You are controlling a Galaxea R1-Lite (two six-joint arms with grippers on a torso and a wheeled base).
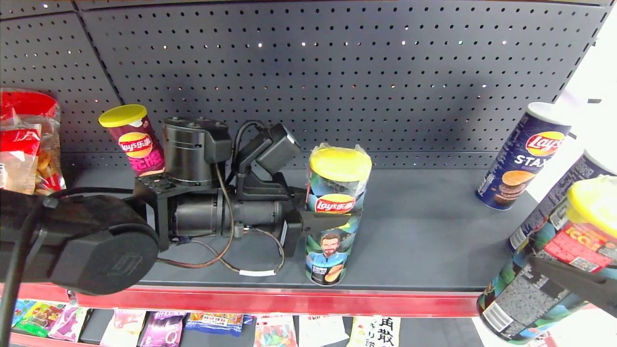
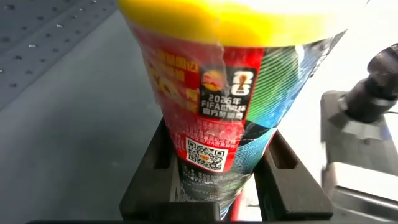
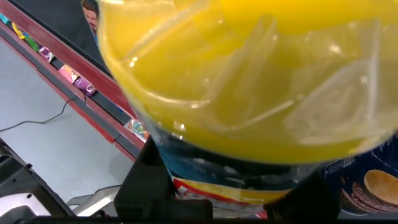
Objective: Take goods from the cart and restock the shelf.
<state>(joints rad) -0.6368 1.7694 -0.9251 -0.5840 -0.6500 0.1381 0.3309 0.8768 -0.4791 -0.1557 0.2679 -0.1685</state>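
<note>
Standing upright in left gripper point(image 1: 332, 218): yellow-lidded, multicoloured chip can point(image 1: 332, 255)

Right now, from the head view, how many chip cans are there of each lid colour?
Yellow lid: 3 (purple can, left-held can, right-held can)
White lid: 2 (blue can, dark can)
Total: 5

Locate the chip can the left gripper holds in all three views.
Head: chip can mid-shelf, in the left gripper.
Left wrist: chip can close up between the fingers.
Right wrist: a sliver beyond the second can and its yellow lid.
Shared landmark: the grey shelf board.
</note>
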